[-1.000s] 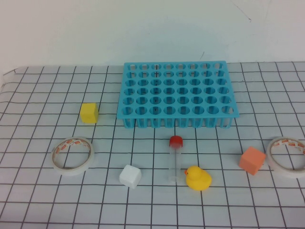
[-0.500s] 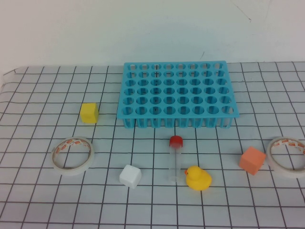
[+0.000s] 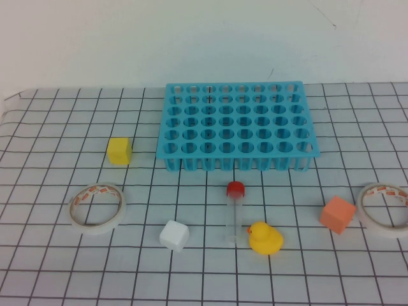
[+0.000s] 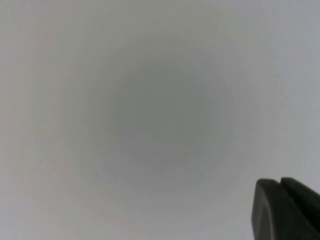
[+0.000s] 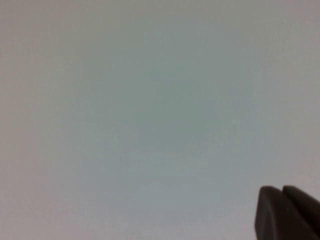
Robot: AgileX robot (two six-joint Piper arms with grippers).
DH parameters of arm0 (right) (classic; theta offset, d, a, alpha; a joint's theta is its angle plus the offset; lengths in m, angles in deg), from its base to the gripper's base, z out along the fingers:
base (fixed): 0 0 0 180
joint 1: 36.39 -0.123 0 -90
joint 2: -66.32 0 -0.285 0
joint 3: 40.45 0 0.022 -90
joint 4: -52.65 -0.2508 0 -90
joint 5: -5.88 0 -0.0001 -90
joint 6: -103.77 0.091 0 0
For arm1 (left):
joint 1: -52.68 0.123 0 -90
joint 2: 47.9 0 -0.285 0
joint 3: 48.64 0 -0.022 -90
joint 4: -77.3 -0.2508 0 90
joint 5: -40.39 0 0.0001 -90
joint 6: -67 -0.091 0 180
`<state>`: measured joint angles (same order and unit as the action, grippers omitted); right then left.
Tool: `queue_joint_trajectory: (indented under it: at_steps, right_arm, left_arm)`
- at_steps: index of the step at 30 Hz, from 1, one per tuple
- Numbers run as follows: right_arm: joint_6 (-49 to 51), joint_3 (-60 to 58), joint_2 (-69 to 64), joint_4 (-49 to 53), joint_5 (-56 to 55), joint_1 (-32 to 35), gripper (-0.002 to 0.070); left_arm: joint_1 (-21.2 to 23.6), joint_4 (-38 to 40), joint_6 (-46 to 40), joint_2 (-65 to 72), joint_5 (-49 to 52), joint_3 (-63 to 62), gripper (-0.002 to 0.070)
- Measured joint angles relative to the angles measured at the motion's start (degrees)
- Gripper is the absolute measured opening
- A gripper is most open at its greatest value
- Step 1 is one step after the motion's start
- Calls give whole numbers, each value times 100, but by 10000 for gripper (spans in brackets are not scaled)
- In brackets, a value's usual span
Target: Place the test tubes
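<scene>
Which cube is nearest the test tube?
The white cube, left of the test tube; yellow cube and orange cube lie farther. Both shut, outside high view: left gripper, right gripper.

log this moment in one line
test tube lying before empty rack | left gripper out of high view, jaws shut | right gripper out of high view, jaws shut

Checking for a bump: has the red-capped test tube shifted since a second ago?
No. The test tube still lies cap toward the blue rack, base beside the duck.
</scene>
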<state>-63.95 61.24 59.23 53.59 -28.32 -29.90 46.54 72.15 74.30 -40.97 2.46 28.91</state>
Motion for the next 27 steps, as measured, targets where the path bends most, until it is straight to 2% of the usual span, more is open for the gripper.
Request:
queue_joint_trajectory:
  at_steps: [6, 9, 10, 11, 15, 20, 25, 27]
  right_arm:
    - [341, 1097, 0, 269, 918, 0, -1]
    - [434, 2035, 2, 359, 2375, 0, -1]
    - [411, 2722, -21, 371, 3337, 0, -1]
    - [318, 3043, -81, 379, 3800, 0, -1]
    - [-582, 4090, -594, 283, 5430, 0, -1]
    - [-2253, 4674, -1433, -306, 6994, 0, -1]
    - [-2749, 4692, -2500, -997, 7990, -50, -1]
    - [-3352, 4692, -3258, -1681, 8312, -49, -1]
  left_arm:
    - [0, 35, 73, 0, 2179, -1528, -2]
    - [0, 47, -206, 163, 3409, -2487, -2]
    - [0, 47, -411, 361, 4100, -3058, -2]
    - [0, 23, -454, 488, 4486, -3345, -2]
    - [0, 6, -520, 990, 5925, -4179, -2]
    - [0, 40, -529, 1460, 7017, -4191, -2]
    - [0, 43, -529, 1659, 7388, -3579, -2]
    - [0, 117, -544, 1664, 7606, -3293, -2]
